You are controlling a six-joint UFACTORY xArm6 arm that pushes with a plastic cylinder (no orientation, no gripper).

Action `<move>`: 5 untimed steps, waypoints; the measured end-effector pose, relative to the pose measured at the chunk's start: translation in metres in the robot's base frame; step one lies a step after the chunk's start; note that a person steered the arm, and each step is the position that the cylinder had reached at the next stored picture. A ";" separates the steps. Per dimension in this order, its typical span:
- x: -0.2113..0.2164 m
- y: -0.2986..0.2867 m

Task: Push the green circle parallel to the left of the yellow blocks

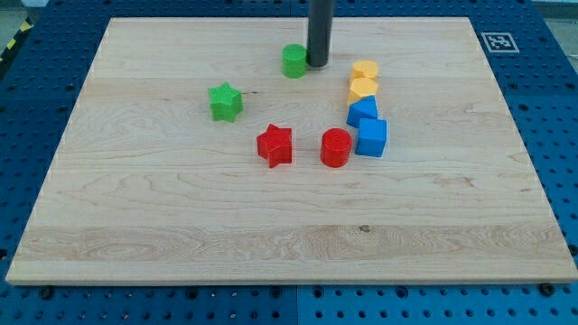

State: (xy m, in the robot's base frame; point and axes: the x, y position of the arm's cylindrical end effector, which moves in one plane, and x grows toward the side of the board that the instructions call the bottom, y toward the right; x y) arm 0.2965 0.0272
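Jaws: none on this arm; it ends in a plain dark rod that holds nothing and can only push.
Tip: my tip (318,63) is down on the board near the view's top, touching or just beside the right edge of the green circle (294,61); I cannot tell if there is a sliver of gap.
Task block: the green circle sits left of the tip and up-left of the yellow blocks, a short way from them.
Yellow blocks: an upper yellow block (365,70) and a lower yellow block (363,88), touching, stacked in a short column toward the view's right; their exact shapes are hard to make out.
Step in hand: as I judge it, the circle needs to come down the view a little, level with the yellow pair, staying on their left.
Doing it well: I would move the tip round to the circle's top side and push through its centre, slowly, so it does not roll off sideways.
Neighbours: two blue blocks (366,124) below the yellows, a red circle (335,147), a red star (275,145), a green star (225,101).
Surface: pale wooden board (163,226), flat.
Room: blue perforated table (564,135) around it.
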 end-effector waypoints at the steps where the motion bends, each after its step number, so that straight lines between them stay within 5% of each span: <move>1: 0.000 -0.001; 3: -0.010 0.016; 5: -0.021 -0.044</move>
State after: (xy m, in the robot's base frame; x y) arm 0.2757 -0.0171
